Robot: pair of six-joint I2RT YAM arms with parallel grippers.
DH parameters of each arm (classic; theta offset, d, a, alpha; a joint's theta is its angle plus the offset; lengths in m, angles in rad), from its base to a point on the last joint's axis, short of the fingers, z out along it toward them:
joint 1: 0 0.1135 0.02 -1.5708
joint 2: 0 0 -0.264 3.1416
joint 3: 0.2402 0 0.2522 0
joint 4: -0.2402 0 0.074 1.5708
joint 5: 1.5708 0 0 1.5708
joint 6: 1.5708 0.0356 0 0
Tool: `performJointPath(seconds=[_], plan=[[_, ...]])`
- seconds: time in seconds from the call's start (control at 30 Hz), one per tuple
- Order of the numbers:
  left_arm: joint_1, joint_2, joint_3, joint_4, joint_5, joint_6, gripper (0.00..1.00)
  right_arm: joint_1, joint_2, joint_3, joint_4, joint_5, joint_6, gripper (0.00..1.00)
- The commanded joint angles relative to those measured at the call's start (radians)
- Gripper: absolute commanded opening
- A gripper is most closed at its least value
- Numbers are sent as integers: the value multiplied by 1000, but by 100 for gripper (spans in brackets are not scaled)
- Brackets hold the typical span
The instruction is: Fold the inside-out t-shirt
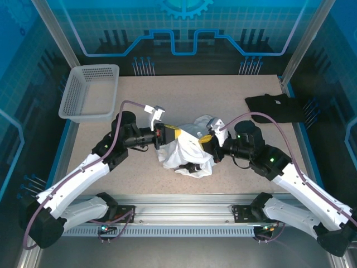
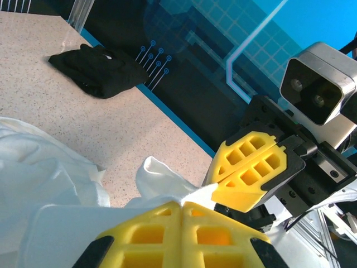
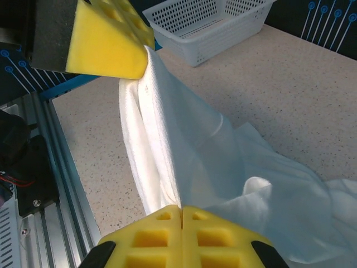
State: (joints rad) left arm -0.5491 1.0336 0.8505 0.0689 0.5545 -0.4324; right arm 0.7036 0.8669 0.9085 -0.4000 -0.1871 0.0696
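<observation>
- The inside-out t-shirt point(image 1: 187, 152) is a crumpled heap to the right of the basket point(image 1: 89, 92) and nearer the arm bases than it. Its lower part rests on the worktop point(image 1: 223, 95) and its top is held up.
- Left pincer point(image 1: 166, 135): clamped tight on a shirt edge, on the side of the heap facing the basket.
- Right pincer point(image 1: 212, 142): also clamped on the cloth, on the side of the heap away from the basket.
- In the wrist views you can see a short strip of fabric pulled taut between the two pincers, which sit close together.
- Done, by my read: nothing you could call a fold. There's no flat panel and no crease line, and I can't pick out the sleeves in the bunch.
- Left, by my read: nearly everything. You'd need it spread flat first, then sleeves in, then halves over.
- I can't tell which face is out, the cloth is too bunched.
- Black garment point(image 1: 276, 106), well right of the basket near the worktop's edge, isn't part of this. Leave it alone.
</observation>
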Motion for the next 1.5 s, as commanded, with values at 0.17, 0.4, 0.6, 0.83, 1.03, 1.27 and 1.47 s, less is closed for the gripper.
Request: performJointPath(seconds=[0.17, 0.4, 0.6, 0.83, 1.03, 1.27, 1.47], plan=[[40, -48, 21, 63, 30, -44, 0, -27, 10, -21, -53, 13, 6, 9], [47, -56, 20, 83, 56, -59, 0, -35, 23, -16, -39, 1, 15, 14], [49, -65, 20, 81, 58, -57, 0, -37, 32, -23, -31, 0, 19, 18], [58, -69, 18, 66, 34, -54, 0, -42, 30, -23, -35, -18, 14, 0], [85, -95, -9, 70, -83, -95, 0, -45, -14, -85, -36, -118, -55, 0], [95, -98, -18, 96, -43, -103, 0, -38, 32, -116, -30, -197, -81, 22], [95, -93, -22, 86, -8, -97, 0, -32, 21, -35, 25, -161, -63, 42]])
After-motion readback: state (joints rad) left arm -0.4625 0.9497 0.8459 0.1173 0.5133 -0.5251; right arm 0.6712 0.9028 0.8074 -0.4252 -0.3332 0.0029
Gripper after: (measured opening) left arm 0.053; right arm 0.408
